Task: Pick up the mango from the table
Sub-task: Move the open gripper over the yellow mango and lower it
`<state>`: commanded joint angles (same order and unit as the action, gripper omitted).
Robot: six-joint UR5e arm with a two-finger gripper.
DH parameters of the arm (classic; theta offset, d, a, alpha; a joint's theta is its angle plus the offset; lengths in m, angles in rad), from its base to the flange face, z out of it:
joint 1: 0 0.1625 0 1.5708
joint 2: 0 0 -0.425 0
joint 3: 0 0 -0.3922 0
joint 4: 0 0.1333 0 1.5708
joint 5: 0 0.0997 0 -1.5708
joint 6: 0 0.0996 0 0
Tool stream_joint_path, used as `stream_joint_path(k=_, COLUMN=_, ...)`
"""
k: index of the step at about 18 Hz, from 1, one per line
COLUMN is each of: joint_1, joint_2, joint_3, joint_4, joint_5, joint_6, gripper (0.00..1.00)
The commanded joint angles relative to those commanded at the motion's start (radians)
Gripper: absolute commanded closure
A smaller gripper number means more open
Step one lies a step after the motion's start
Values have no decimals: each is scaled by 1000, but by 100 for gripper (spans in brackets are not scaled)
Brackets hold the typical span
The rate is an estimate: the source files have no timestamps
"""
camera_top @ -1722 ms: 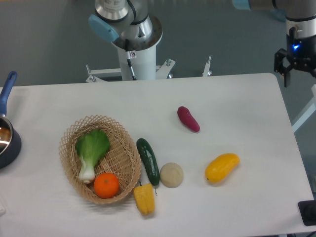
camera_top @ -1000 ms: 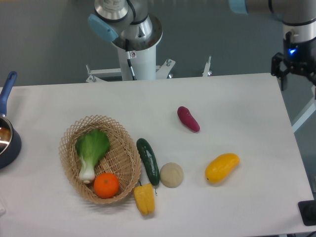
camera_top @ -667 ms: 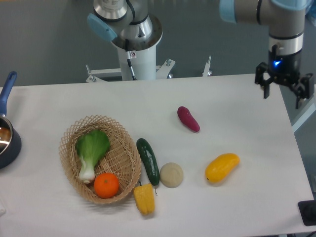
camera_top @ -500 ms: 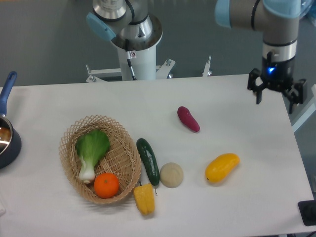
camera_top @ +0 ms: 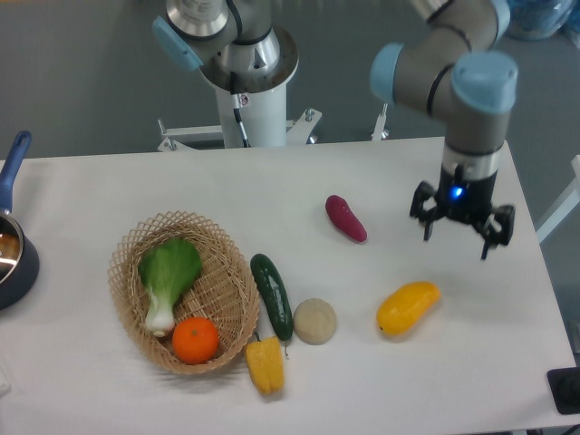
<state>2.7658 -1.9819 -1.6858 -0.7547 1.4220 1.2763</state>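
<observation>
Hovering just beyond the mango (camera_top: 408,306), your gripper (camera_top: 461,241) is hanging spread wide, holding nothing. The mango is lying on the table (camera_top: 435,381), right of the beige ball (camera_top: 314,321). Its skin looks glossy, likely slippery and firm; you're probably best pinching across its narrow middle.

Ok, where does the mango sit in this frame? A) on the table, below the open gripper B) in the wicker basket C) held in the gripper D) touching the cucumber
A: the mango lies on the white table, with the open gripper above it in the image, not touching.
</observation>
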Motion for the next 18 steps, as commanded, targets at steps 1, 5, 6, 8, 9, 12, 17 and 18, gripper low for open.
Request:
stream_joint_path(k=1, joint_1=-2, joint_2=-6, joint_3=3, joint_4=2, joint_5=2, joint_6=3, gripper=0)
stream_joint_path(k=5, joint_1=-5, joint_2=-47, joint_3=37, joint_4=3, joint_5=11, joint_6=163, gripper=0)
stream_joint_path(k=6, joint_1=-6, joint_2=-57, joint_3=38, joint_4=2, joint_5=12, joint_6=231, gripper=0)
stream_joint_path(k=8, joint_1=-6, joint_2=-71, joint_3=38, joint_4=2, joint_5=11, joint_6=287, gripper=0)
stream_joint_path(k=9, joint_1=-6, joint_2=-75, joint_3=37, joint_4=2, joint_5=9, joint_6=293, gripper=0)
stream_joint_path(k=12, joint_1=-21, joint_2=-94, joint_3=32, joint_4=-3, joint_5=2, joint_6=298, gripper=0)
stream_joint_path(k=17, joint_1=-38, joint_2=-115, joint_3=15, joint_4=-3, joint_5=-20, joint_6=293, gripper=0)
stream_joint_path(k=18, joint_1=-43, joint_2=-117, joint_3=8, joint_4=-2, joint_5=-18, joint_6=293, gripper=0)
